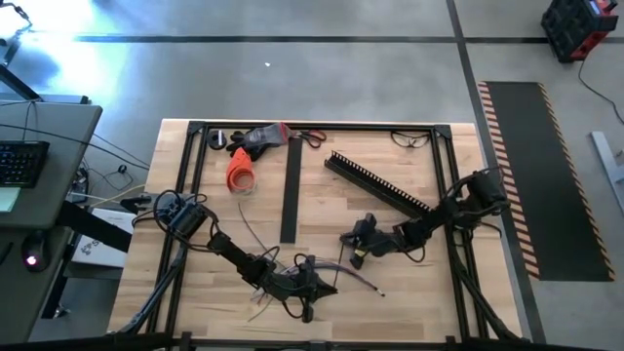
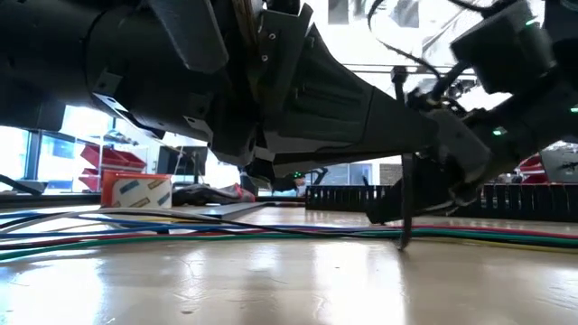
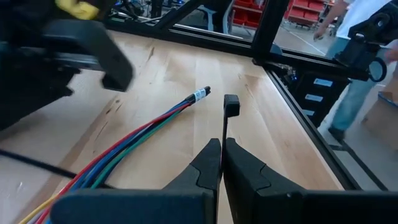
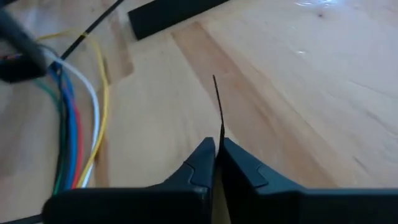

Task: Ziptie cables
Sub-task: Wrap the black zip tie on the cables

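Loosely splayed thin multicoloured cables (image 3: 134,140) cross smooth wood

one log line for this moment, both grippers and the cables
left gripper: shut on thin black zip tie | right gripper: shut on tie tail | multicoloured cables: flat on wooden table, unbundled

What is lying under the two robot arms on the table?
Coloured cables run along the wooden table. Each gripper, left and right, pinches a thin black zip tie. The arms hide the cables' middle.

My two arms (image 1: 239,255) are matte black, blocky-jointed, with loose black cables and tapered, wedge-shaped black fingers (image 3: 239,168).
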